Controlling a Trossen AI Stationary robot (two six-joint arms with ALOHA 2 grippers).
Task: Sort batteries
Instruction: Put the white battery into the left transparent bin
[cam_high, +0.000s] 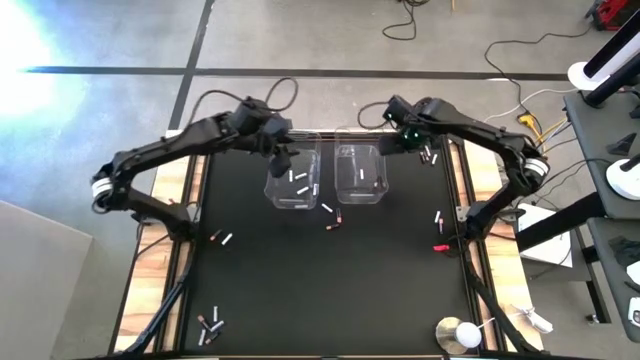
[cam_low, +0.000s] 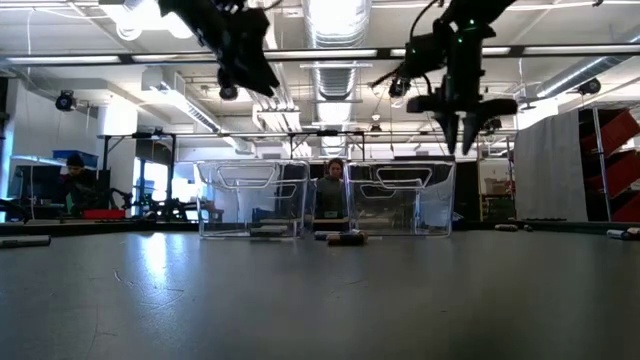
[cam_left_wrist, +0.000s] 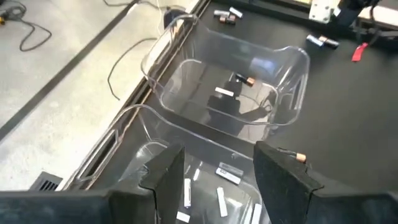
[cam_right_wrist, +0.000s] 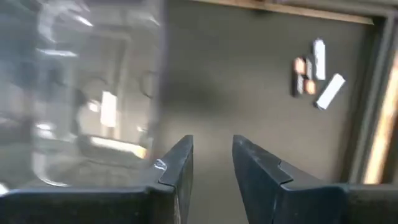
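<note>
Black matting covers the bench (cam_high: 330, 290) seen from above, with 2 clear bins (cam_high: 292, 180) at its far middle and batteries (cam_high: 226, 240) scattered around. At bench height, both arms hang above the bins. The left wrist view shows the left claw (cam_left_wrist: 214, 177) spread apart over silvery batteries lying in its bin. The right wrist view shows the right claw (cam_right_wrist: 212, 163) narrowly parted, empty, beside the other bin.
</note>
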